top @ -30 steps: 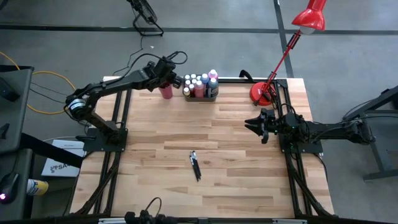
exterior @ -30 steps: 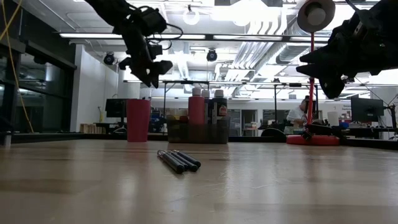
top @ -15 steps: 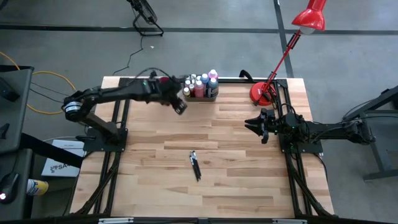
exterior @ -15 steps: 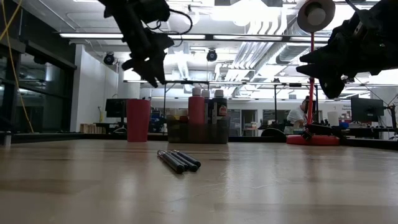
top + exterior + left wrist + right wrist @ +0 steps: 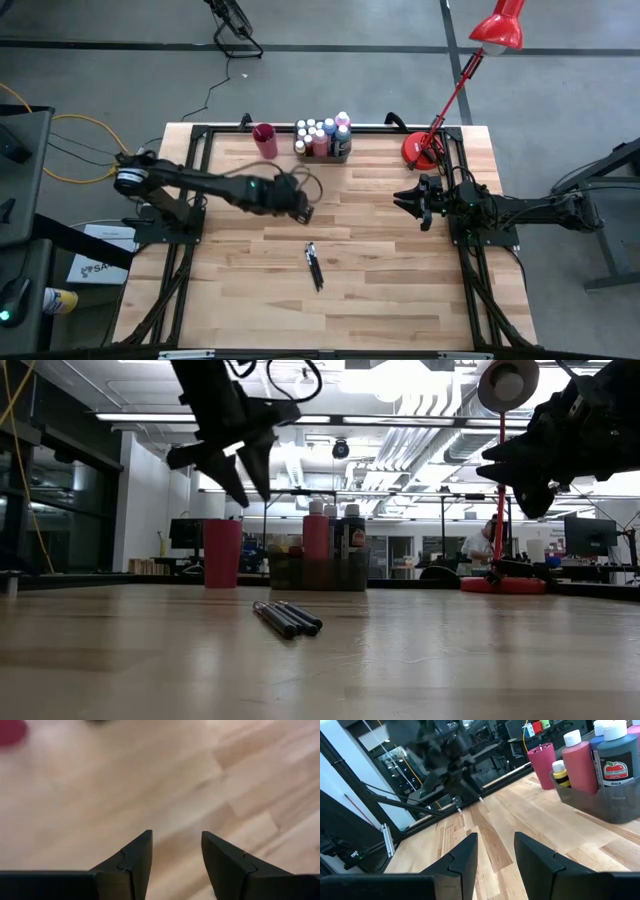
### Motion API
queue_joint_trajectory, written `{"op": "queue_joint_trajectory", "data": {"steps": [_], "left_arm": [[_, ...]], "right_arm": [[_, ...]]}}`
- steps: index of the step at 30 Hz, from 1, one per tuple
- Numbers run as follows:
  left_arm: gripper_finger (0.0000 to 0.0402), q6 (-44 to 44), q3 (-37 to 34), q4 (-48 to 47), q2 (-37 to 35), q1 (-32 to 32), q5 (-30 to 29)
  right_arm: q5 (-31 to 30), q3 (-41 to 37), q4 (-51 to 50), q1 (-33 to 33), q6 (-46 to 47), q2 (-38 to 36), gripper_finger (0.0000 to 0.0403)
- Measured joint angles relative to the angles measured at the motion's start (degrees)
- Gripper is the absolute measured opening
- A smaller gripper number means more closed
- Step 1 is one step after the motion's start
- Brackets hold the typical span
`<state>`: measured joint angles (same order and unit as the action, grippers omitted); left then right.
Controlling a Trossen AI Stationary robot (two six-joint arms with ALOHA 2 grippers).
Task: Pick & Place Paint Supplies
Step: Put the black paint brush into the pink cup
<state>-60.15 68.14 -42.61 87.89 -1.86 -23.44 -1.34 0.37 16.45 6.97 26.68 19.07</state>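
Left gripper point(image 5: 303, 212) is hanging over bare bench point(image 5: 400, 300), fingers apart, carrying nothing, roughly between the tray and the brushes. Right gripper point(image 5: 404, 201) is parked at the right edge, fingers apart, also empty. Paint bottles point(image 5: 322, 134) are sitting packed in the grey tray point(image 5: 323, 155) at the far edge, red cup point(image 5: 265, 139) just beside it. Paintbrushes point(image 5: 314, 265) are lying bunched mid-bench, untouched. Looks like bottles done, brushes left.

Pale striped-plank wooden desk point(image 5: 380, 260); red cylindrical cup point(image 5: 265, 140); pale-capped blue, pink paint bottles point(image 5: 322, 136) in grey tray point(image 5: 322, 155); dark-handled paintbrushes point(image 5: 314, 266).
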Motion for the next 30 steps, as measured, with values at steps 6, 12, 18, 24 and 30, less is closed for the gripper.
{"op": "queue_joint_trajectory", "data": {"steps": [6, 12, 18, 24, 30], "left_arm": [[0.0163, -11.3, 0.0, 7.8, 6.5, -6.0, 0.2], [0.0163, -16.4, 0.1, 16.1, 12.1, -9.0, 2.8], [0.0163, -7.5, 2.6, 15.1, 16.0, -9.0, 7.6], [0.0163, 10.6, 5.4, 12.3, 16.3, -4.5, 20.9], [0.0163, 18.4, 6.1, 10.2, 16.7, 0.3, 34.4]], "right_arm": [[0.0, 0.0, -0.2, 0.0, 0.0, 0.0, 0.0122], [0.0, 0.0, 0.0, 0.0, 0.0, 0.0, 0.0122], [0.0, 0.0, -0.6, 0.0, 0.0, 0.2, 0.0122], [-0.1, 0.0, -1.9, 0.0, 0.0, 0.6, 0.0122], [-0.1, 0.0, -2.6, 0.0, 0.0, 0.7, 0.0122]]}}
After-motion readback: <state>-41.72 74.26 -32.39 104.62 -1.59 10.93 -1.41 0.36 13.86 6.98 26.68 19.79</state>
